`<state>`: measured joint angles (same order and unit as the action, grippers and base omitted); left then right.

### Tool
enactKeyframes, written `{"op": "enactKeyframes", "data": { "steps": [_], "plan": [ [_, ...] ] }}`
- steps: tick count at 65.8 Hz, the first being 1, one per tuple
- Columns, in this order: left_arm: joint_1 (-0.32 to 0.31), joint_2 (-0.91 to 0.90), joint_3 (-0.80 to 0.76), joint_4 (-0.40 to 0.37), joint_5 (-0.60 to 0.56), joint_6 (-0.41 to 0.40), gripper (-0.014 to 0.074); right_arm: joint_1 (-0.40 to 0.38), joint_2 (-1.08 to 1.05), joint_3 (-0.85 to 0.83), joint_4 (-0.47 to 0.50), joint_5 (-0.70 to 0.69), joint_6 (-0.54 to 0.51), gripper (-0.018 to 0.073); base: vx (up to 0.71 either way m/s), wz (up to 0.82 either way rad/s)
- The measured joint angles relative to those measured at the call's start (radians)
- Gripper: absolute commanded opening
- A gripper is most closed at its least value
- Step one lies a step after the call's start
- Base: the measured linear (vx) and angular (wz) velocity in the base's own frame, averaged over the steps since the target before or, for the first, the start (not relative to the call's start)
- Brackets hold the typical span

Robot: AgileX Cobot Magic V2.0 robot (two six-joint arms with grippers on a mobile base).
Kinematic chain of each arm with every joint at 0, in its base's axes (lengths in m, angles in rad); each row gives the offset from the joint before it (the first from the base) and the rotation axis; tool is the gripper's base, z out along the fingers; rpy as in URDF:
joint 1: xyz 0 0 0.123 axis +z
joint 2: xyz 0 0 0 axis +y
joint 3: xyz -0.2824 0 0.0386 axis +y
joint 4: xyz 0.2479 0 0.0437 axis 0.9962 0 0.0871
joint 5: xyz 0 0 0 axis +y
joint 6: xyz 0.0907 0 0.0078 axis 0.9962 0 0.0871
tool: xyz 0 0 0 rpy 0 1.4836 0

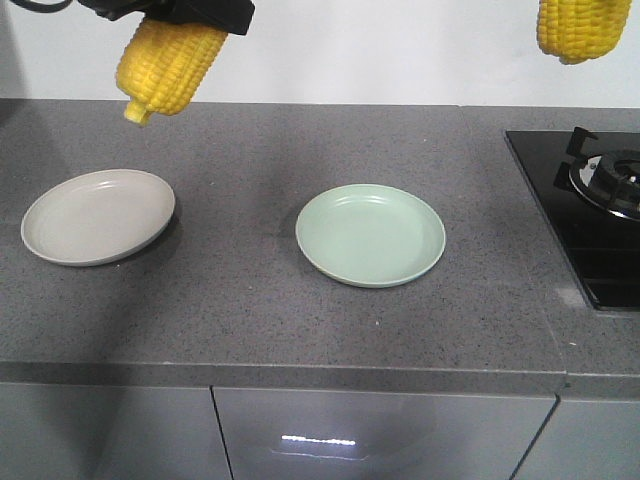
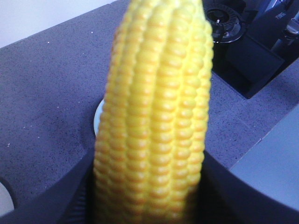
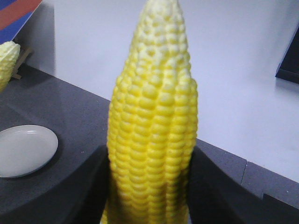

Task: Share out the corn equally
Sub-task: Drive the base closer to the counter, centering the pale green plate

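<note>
Yellow cob [image 1: 168, 65] clamped in left hand [image 2: 149, 198] — second cob [image 1: 578, 28] clamped in right hand [image 3: 147, 186].

A matt, grey-speckled, stone-look counter [image 1: 260, 300] carries a beige plate [image 1: 97, 216] and a green plate [image 1: 370, 234], both smooth with a soft plastic sheen. The hob [image 1: 580, 250] is glossy black glass, its burner [image 1: 610, 182] bare metal. The corn [image 1: 170, 62] looks bumpy and waxy.

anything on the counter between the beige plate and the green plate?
Nothing. The grey countertop between the beige plate and the green plate is bare, as the front-facing view shows.
</note>
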<state>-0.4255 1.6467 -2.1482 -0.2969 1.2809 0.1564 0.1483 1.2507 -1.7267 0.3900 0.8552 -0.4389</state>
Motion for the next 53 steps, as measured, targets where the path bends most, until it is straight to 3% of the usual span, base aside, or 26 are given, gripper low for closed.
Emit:
{"op": "enactKeyframes", "data": {
  "steps": [53],
  "plan": [
    [0.000, 0.000, 0.000, 0.000, 0.000, 0.000, -0.0006, 0.000, 0.000, 0.000, 0.000, 0.000, 0.000, -0.0006, 0.06, -0.01]
  ]
}}
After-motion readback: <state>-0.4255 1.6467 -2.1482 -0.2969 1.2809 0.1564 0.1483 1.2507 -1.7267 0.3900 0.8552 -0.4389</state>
